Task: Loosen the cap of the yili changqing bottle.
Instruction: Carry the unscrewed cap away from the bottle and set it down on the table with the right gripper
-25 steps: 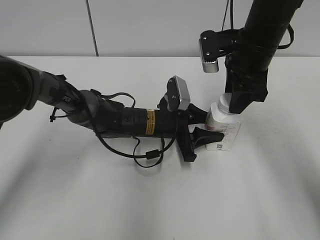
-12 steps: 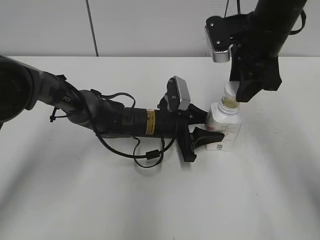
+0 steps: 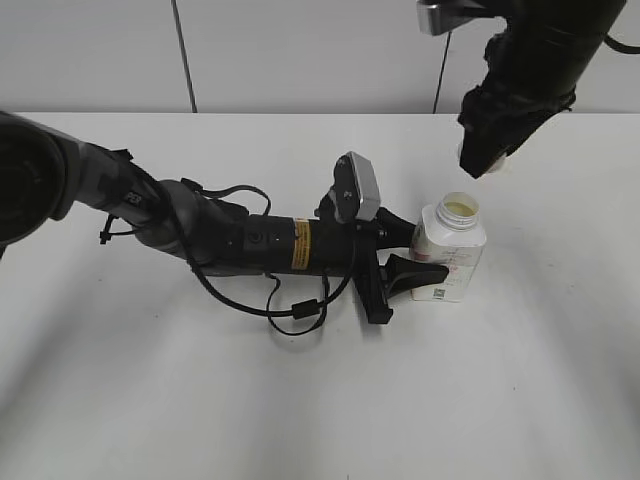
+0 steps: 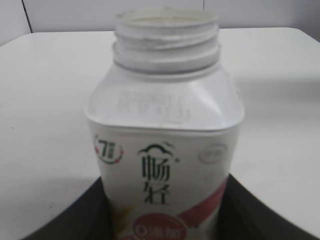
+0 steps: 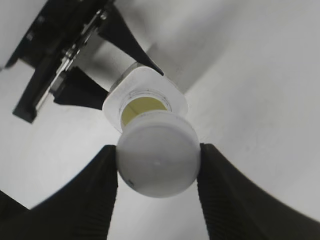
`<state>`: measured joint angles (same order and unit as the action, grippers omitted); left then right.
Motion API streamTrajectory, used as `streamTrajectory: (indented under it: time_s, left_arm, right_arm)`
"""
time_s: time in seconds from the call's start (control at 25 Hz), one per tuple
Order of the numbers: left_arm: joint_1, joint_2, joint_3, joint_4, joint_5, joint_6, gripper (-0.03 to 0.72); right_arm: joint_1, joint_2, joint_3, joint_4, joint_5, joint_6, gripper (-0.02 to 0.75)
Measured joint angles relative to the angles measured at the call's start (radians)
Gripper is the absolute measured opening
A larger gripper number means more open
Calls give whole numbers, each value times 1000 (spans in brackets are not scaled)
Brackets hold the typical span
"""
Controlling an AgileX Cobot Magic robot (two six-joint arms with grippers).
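- A plain white table was seen filling the scene, with a pale wall behind its far edge; nothing else was seen lying on it apart from the arms and the bottle.
- The left arm was laid low across the table from the left, a loop of cable hanging beneath it.
- The right arm was held high at the far right, above and slightly right of the bottle.
- The yili changqing bottle was stood upright right of centre, its threaded neck bare and a yellowish interior shown in the exterior and right wrist views.
- The left gripper was clamped on the lower body of the bottle, dark fingers pressed against both sides in the left wrist view.
- The right gripper was closed around the cap, which was held clear of the neck, well above the bottle.
- The loosening was judged complete and exceeded, since the cap was fully off.
- For the step in hand to be done well, the cap would best be kept level and firmly pinched, and the bottle kept steady and upright by the left grip so nothing is spilled.
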<state>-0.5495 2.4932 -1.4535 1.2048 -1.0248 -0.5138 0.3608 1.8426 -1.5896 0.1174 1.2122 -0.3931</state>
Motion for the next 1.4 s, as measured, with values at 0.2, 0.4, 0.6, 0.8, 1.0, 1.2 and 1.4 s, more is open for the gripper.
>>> streamTrajectory:
  time_s: [0.2, 0.4, 0.6, 0.8, 1.0, 1.2, 1.4]
  left_arm:
    - [0, 0, 0, 0, 0, -2, 345]
    - [0, 0, 0, 0, 0, -3, 345]
    - [0, 0, 0, 0, 1, -4, 345]
    - [0, 0, 0, 0, 1, -5, 344]
    - [0, 0, 0, 0, 1, -5, 344]
    - [0, 0, 0, 0, 1, -5, 344]
    - [0, 0, 0, 0, 0, -5, 344]
  right_arm:
    - [0, 0, 0, 0, 3, 328, 392]
    - [-6, 0, 0, -8, 4, 393, 392]
    - [-84, 0, 6, -8, 4, 381, 392]
    - [-203, -1, 96, -18, 4, 363, 392]
    - [-259, -1, 220, -28, -91, 361, 392]
    - [-280, 62, 318, -45, -241, 357, 392]
    - [-280, 159, 329, -53, -381, 355, 392]
